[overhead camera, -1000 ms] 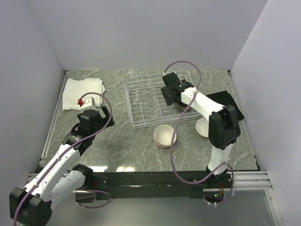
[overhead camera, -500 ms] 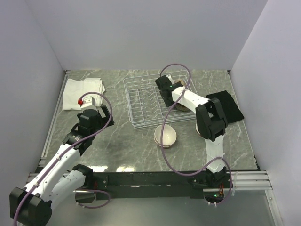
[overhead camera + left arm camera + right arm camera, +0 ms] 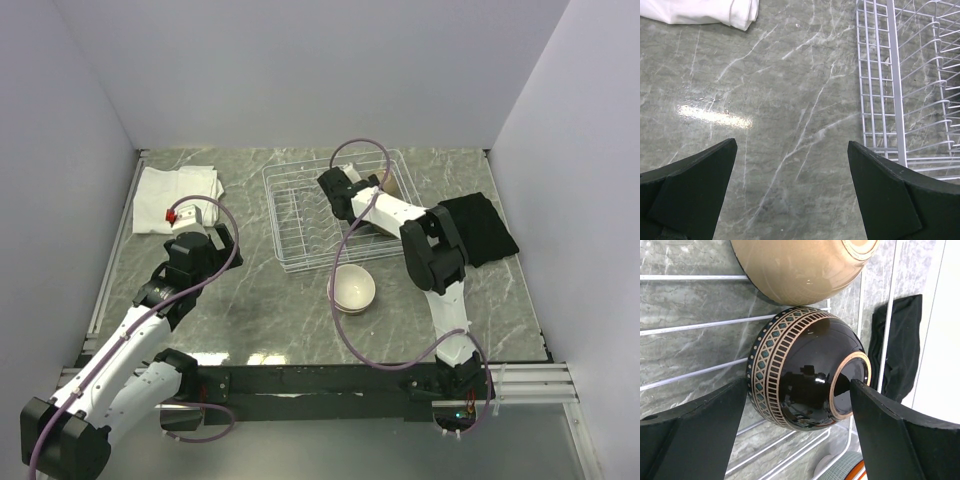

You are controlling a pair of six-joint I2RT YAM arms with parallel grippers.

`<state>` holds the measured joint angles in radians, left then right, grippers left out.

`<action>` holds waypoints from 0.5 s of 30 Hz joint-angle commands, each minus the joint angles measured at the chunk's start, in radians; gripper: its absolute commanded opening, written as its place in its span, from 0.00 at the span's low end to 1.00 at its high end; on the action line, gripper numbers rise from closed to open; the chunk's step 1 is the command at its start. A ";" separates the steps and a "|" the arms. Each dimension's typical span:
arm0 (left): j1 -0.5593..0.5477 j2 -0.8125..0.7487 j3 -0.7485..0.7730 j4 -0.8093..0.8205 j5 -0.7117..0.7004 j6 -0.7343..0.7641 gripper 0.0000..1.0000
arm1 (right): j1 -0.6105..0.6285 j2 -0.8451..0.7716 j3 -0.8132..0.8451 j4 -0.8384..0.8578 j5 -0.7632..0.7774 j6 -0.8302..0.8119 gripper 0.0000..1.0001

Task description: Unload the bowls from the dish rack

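Observation:
The white wire dish rack (image 3: pixel 290 215) stands at the back middle of the table. My right gripper (image 3: pixel 335 188) reaches into its right part. In the right wrist view, a glossy black-brown bowl (image 3: pixel 805 375) with a patterned band lies on its side on the rack wires (image 3: pixel 690 277). My right gripper (image 3: pixel 800 382) is open, one finger beside the rim and one beside the foot. A tan bowl (image 3: pixel 800 265) leans just beyond it, and shows from above (image 3: pixel 390 183). Stacked cream-inside bowls (image 3: pixel 352 290) sit in front of the rack. My left gripper (image 3: pixel 792 144) hangs open over bare marble.
A folded white cloth (image 3: pixel 175 195) lies at the back left and a black cloth (image 3: pixel 485 225) to the right of the rack. The rack's left side (image 3: pixel 890 100) is just right of my left gripper. A pale green ribbed bowl edge (image 3: pixel 840 465) shows outside the rack.
My right arm has lowered its gripper a little over the rack, turning it and shifting it slightly sideways. The left arm has not moved.

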<state>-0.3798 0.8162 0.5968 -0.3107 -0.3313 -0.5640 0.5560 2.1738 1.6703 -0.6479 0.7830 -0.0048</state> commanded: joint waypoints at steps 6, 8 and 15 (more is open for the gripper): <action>0.005 0.011 0.032 0.027 -0.005 0.006 0.99 | -0.001 0.086 0.002 -0.051 -0.065 0.023 0.96; 0.005 0.014 0.032 0.025 -0.005 0.006 1.00 | 0.001 0.092 0.015 -0.062 -0.073 0.025 0.98; 0.004 0.009 0.032 0.024 -0.008 0.004 0.99 | 0.004 0.084 0.032 -0.088 -0.021 0.040 0.88</action>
<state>-0.3790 0.8303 0.5968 -0.3115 -0.3309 -0.5640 0.5648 2.2265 1.7149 -0.6853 0.8448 -0.0154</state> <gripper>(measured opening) 0.994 0.943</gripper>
